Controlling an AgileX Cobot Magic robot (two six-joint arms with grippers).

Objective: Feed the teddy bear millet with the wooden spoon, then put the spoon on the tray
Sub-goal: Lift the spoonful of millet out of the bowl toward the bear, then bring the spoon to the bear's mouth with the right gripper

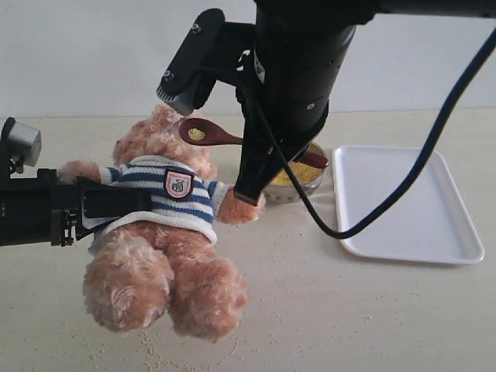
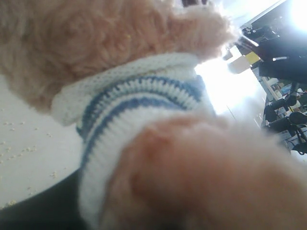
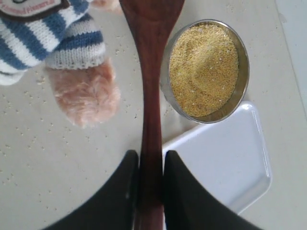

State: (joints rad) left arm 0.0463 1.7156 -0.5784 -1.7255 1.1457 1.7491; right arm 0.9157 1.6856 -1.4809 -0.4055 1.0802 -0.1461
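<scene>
right gripper (image 3: 151, 160) clamped wooden spoon (image 1: 218, 139) handle | loaded bowl end pointed left, at teddy bear (image 1: 163, 248) face | left gripper (image 1: 116, 205) pinched its torso

The left arm (image 1: 27, 208) reaches in level from the left, low over the worktop (image 1: 310, 310). The left tool (image 1: 128, 203) is closed across the striped middle of the teddy bear (image 1: 167, 256), with one black finger lying over the sweater. The right arm (image 1: 298, 70) comes down steeply from above, and the right tool (image 3: 150, 160) points at the worktop. Its two black fingers (image 3: 127, 191) stand nearly together, pinching the slim handle of the wooden spoon (image 3: 151, 76) between them.
</scene>
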